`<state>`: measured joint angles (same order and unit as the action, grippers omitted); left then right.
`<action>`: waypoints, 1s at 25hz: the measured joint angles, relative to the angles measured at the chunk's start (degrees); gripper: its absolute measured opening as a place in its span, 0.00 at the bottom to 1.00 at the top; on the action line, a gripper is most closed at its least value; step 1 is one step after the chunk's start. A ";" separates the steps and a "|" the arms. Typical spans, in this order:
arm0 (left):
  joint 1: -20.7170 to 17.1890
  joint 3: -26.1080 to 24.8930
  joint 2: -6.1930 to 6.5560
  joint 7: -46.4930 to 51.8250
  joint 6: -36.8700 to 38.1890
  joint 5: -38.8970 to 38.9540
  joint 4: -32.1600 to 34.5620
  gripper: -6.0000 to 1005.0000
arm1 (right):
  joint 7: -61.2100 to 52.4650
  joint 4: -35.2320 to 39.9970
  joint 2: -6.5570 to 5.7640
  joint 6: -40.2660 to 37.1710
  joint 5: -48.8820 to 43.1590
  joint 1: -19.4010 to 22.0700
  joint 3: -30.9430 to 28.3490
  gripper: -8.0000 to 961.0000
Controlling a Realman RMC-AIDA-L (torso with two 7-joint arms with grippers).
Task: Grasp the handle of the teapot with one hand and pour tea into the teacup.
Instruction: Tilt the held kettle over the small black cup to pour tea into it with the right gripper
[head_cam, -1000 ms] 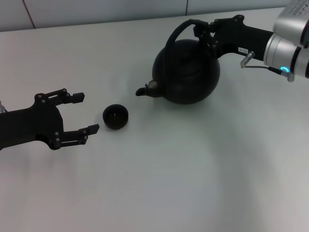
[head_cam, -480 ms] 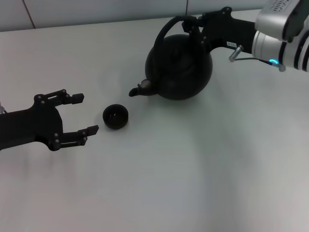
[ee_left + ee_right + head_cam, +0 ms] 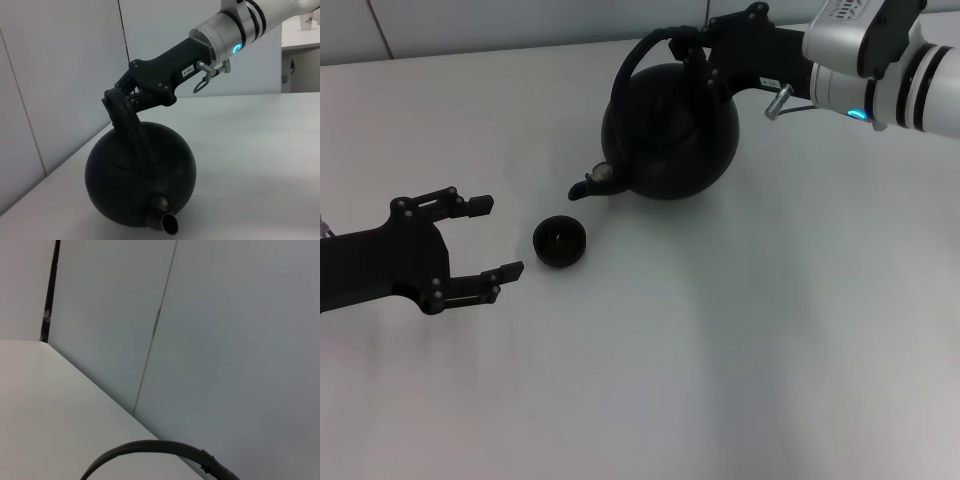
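With the right gripper (image 3: 705, 50) clamped on the handle (image 3: 642, 52) and the teapot (image 3: 670, 132) tilted, its spout (image 3: 590, 186) should sit above the teacup (image 3: 560, 241) before tipping further, clear of the open, idle left gripper (image 3: 488, 236).

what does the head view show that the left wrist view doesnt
Only the head view shows the teacup and the open left gripper beside it on the table. Only the left wrist view shows the spout's open mouth head-on. Both show the teapot, tilted, with the right gripper shut on its handle.
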<state>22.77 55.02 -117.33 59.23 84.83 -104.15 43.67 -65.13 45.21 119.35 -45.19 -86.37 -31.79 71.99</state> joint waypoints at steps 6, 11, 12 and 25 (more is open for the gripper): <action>-0.02 0.00 0.00 0.00 -0.03 0.00 0.02 0.80 | 0.92 0.13 0.00 0.29 -0.09 -0.30 0.29 0.11; -0.01 0.00 0.00 0.00 -0.03 0.00 0.08 0.80 | 1.73 0.43 0.05 0.30 -0.12 -0.44 1.26 0.11; -0.01 0.00 0.00 0.00 -0.03 0.00 0.09 0.80 | 1.79 0.63 0.04 0.30 -0.12 -0.46 1.44 0.11; 0.00 0.00 0.00 -0.46 -0.11 -0.09 0.05 0.80 | 4.82 2.66 -0.05 0.18 -0.12 -0.47 2.87 0.11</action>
<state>22.77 55.02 -117.33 58.78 84.72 -104.25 43.72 -60.31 47.86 119.30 -45.01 -86.49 -32.26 74.86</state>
